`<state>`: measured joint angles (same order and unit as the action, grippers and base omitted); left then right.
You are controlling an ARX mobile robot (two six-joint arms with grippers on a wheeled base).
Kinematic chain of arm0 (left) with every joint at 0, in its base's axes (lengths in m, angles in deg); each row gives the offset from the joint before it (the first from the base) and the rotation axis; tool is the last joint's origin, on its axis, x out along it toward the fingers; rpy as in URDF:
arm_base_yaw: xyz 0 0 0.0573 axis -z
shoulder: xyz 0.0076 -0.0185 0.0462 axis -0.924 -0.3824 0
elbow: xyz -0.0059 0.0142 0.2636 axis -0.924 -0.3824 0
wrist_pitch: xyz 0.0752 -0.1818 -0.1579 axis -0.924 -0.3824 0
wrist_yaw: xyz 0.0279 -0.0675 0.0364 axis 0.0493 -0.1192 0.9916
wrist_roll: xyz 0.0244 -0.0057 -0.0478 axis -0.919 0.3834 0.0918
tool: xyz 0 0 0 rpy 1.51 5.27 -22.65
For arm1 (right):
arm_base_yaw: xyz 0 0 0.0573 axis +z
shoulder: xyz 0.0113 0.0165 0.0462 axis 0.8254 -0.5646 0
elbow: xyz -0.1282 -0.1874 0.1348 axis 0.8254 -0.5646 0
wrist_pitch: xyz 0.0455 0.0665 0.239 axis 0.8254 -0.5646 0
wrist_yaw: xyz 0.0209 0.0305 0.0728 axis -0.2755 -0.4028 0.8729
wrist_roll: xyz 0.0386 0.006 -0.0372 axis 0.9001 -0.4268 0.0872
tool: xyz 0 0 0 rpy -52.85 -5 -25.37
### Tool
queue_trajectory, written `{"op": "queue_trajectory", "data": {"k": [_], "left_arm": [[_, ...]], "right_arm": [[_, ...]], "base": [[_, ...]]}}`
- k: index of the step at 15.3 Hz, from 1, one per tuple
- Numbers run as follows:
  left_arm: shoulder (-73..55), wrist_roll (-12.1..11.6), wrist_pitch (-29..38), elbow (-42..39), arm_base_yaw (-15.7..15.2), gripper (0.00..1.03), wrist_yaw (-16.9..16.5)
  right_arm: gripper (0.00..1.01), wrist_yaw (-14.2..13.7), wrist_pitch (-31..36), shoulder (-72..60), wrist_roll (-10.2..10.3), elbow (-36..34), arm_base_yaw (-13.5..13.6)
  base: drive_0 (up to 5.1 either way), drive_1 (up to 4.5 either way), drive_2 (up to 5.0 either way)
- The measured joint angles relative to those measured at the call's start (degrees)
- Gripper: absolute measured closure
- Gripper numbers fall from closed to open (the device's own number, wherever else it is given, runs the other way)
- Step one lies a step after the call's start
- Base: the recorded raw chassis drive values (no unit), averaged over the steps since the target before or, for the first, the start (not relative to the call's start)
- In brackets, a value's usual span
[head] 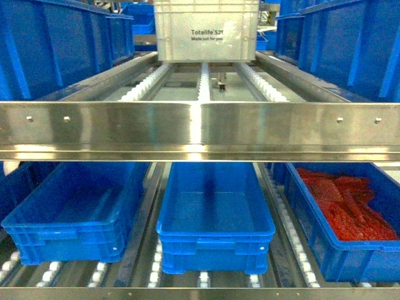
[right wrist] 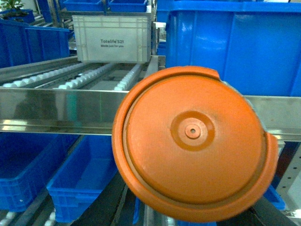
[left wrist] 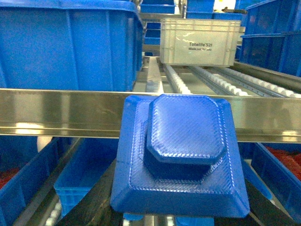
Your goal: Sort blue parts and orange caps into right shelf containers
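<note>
Left crate [head: 75,215]: bright blue, lower shelf, 8 o'clock in head view, nothing visible inside.
Middle crate [head: 214,212]: blue, 6 o'clock, just beside left one, interior bare.
Right crate [head: 350,212]: blue, 4 o'clock, holding red-orange pieces [head: 347,200].
Steel rail [head: 200,128]: across centre, roller lanes behind.
White tote [head: 206,28]: 12 o'clock, upper rollers, printed "Totelife".
Blue part [left wrist: 181,155]: stepped, octagonal top, filling left wrist view at 6 o'clock, before the rail.
Left gripper: pinching the part.
Orange cap [right wrist: 195,143]: round, notched rim, filling right wrist view.
Right gripper: pinching the cap.
</note>
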<state>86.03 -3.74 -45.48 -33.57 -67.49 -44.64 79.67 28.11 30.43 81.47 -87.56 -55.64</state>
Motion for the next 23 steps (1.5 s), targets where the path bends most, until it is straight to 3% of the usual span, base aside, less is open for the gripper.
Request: {"op": "queue_trajectory", "data": {"k": [6, 23], "left_arm": [[0.0, 0.02, -0.09, 0.0, 0.0, 0.6, 0.13], [0.0, 0.02, 0.04, 0.0, -0.02, 0.6, 0.07]], "right_arm": [[0.61, 0.04, 0.0, 0.0, 0.0, 0.0, 0.0], [0.61, 0.09, 0.0, 0.0, 0.0, 0.0, 0.0]], "base": [[-4.9, 2.51, 2.5], [0.0, 0.0, 0.0]]}}
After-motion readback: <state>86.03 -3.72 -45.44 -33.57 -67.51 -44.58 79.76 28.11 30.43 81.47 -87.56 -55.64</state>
